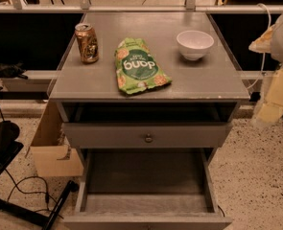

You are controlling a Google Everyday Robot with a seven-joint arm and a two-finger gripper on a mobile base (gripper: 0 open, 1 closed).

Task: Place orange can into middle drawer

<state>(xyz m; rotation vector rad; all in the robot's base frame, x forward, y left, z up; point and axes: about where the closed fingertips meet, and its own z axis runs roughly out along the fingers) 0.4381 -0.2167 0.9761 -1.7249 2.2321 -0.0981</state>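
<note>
Pulled out below the front edge, the middle drawer (148,176) lies open, ready, I judge, to take the orange can (87,43). That can stands upright by the left edge of the table (203,80), apart from the green snack bag (138,66) at mid-table. My claw (275,95) hangs beyond the right edge, touching nothing on the table; it is wide apart.

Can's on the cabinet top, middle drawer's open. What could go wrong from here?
1. The end effector hangs to the right of the cabinet, while the orange can stands far left; reaching across could sweep the white bowl or green snack bag.
2. The top drawer looks slightly pulled out above the middle drawer; the can might clip it going down.
</note>
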